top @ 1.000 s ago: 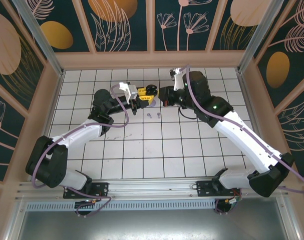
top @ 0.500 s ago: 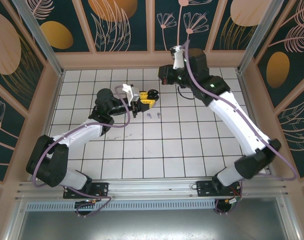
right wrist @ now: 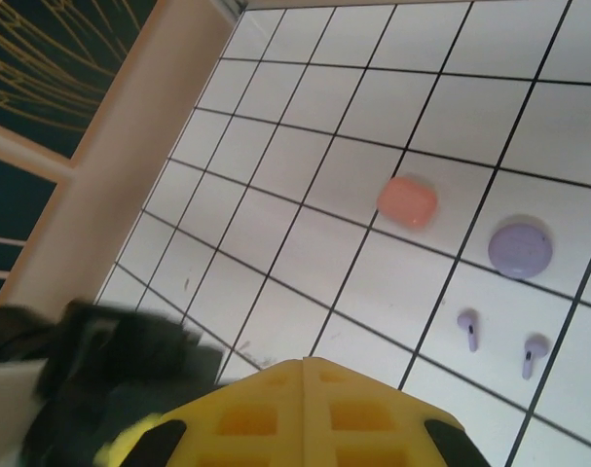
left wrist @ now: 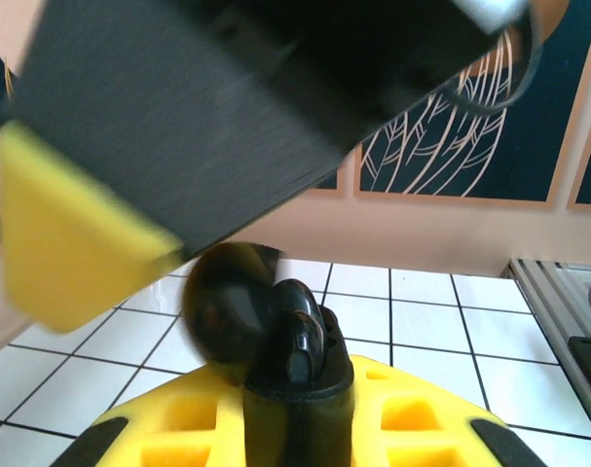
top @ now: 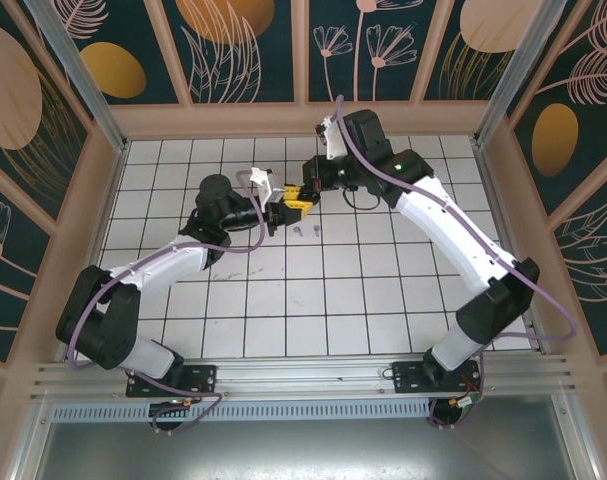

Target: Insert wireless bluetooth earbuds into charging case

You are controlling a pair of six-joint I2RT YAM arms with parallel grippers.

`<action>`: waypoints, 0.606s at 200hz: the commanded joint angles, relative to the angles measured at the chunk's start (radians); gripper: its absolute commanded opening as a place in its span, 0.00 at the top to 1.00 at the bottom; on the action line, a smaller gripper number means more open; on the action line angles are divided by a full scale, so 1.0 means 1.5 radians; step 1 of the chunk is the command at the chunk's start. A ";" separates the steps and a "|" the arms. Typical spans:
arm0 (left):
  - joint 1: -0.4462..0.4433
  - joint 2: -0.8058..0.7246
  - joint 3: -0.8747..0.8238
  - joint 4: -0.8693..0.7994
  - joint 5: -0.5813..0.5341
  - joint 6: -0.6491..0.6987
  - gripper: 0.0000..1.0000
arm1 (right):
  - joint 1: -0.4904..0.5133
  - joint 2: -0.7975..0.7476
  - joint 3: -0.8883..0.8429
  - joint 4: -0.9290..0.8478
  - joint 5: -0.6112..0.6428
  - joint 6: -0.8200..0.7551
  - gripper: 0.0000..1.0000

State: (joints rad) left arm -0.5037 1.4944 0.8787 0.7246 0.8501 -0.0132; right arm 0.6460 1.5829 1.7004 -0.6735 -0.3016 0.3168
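Observation:
My left gripper (left wrist: 295,394) is shut on the black charging case (left wrist: 297,362), which stands upright between the yellow fingers with its lid (left wrist: 227,313) swung open to the left. A glossy black earbud (left wrist: 310,336) sits in the case's top. In the top view my left gripper (top: 283,207) and right gripper (top: 305,188) meet over the table's back middle. The right gripper (right wrist: 305,363) is shut, its yellow fingers pressed together with nothing seen between them; one of its fingers (left wrist: 71,238) hangs blurred just above the case. Two lavender earbuds (right wrist: 467,329) (right wrist: 535,352) lie loose on the tiles (top: 296,232).
A closed salmon case (right wrist: 407,201) and a closed lavender case (right wrist: 520,249) rest on the white tiles beyond the lavender earbuds. The left arm (right wrist: 110,360) crowds the right gripper's left side. Wooden walls (top: 303,118) ring the tiled table.
The right arm lifted away to the back, then swung left, so its gripper now hovers right over the held case. The left gripper has barely moved with the case.

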 commanded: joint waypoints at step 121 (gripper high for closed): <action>0.081 0.097 -0.135 0.015 -0.157 -0.402 1.00 | -0.087 -0.154 -0.284 0.141 0.107 0.132 0.74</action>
State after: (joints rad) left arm -0.4206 1.6043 0.7513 0.7498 0.6338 -0.4366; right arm 0.5228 1.3136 1.3457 -0.5186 -0.1806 0.4801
